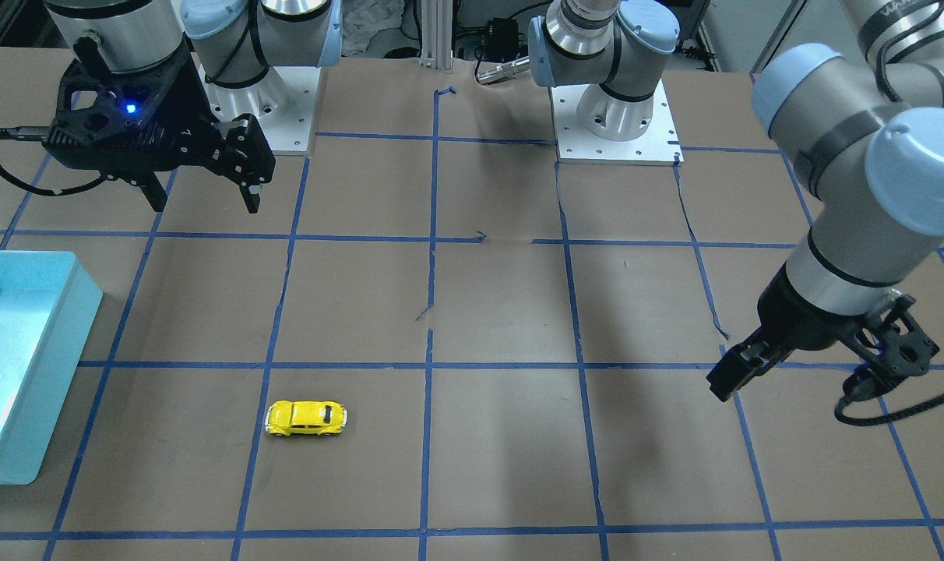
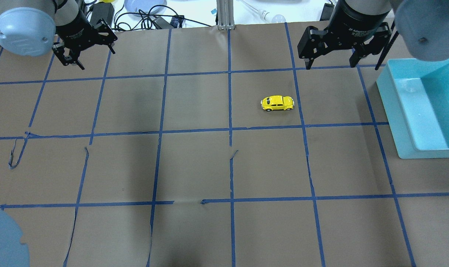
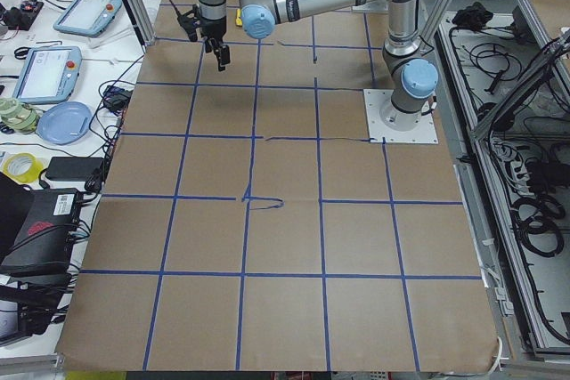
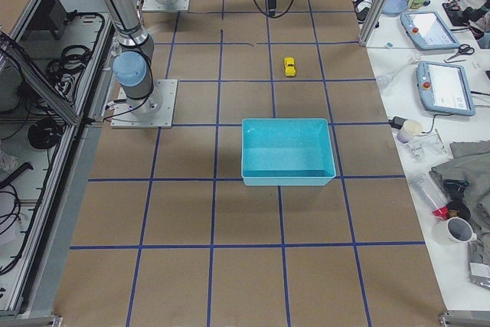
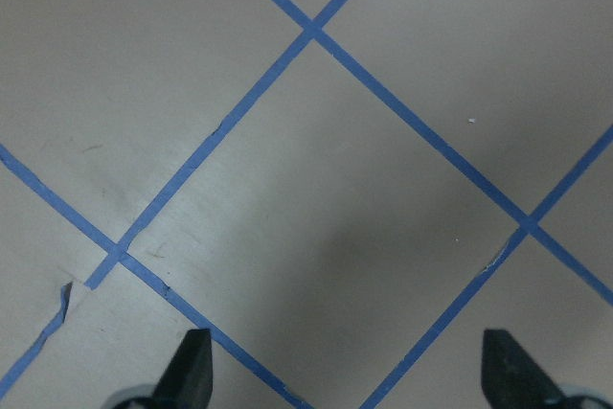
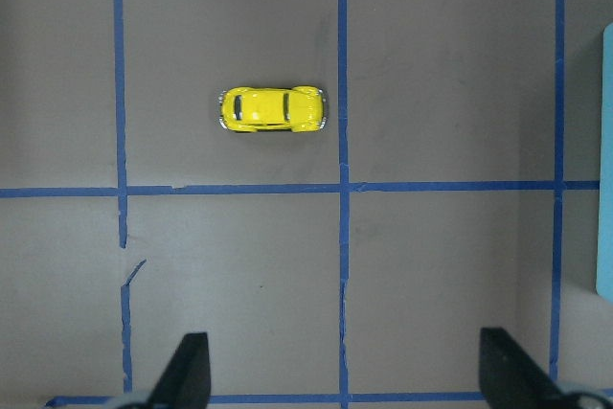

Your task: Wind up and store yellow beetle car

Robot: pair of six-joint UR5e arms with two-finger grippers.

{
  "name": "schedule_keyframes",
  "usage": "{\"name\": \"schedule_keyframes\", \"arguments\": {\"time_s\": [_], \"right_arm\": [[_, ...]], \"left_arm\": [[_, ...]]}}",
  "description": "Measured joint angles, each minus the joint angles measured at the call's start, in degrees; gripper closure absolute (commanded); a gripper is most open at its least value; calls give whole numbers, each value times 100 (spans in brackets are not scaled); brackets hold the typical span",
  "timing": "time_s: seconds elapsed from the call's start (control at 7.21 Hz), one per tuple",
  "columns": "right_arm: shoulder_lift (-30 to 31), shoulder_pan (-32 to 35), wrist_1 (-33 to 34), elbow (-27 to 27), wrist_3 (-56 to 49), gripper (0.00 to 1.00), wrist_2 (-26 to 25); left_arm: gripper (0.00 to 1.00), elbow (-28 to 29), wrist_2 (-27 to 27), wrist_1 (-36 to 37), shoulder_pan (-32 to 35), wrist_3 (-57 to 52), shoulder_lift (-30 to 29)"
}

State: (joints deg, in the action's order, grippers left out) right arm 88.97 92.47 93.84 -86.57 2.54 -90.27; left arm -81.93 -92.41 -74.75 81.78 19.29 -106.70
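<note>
The yellow beetle car stands on its wheels on the brown table, also seen in the front view and the right wrist view. My right gripper is open and empty, high above the table, nearer to me than the car and to its right; in the front view it hangs at the upper left. My left gripper is open and empty at the far left, a long way from the car; the front view shows it at the right. The left wrist view holds only bare table and tape lines.
A turquoise bin stands at the table's right side, to the right of the car; it also shows in the front view and the right side view. Blue tape lines grid the brown paper. Both arm bases stand at the robot's edge.
</note>
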Motion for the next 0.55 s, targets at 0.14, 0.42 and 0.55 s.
{"name": "schedule_keyframes", "arguments": {"time_s": [0.14,0.42,0.55], "right_arm": [[-32,0,0,0,-11,0,-26],[-179,13,-22,2,-32,0,-74],[-343,30,-7,4,-30,0,-73]], "left_arm": [[0,47,72,-455,85,-420,268],[0,31,323,-813,411,-696,732],[0,-48,377,-897,568,-901,915]]}}
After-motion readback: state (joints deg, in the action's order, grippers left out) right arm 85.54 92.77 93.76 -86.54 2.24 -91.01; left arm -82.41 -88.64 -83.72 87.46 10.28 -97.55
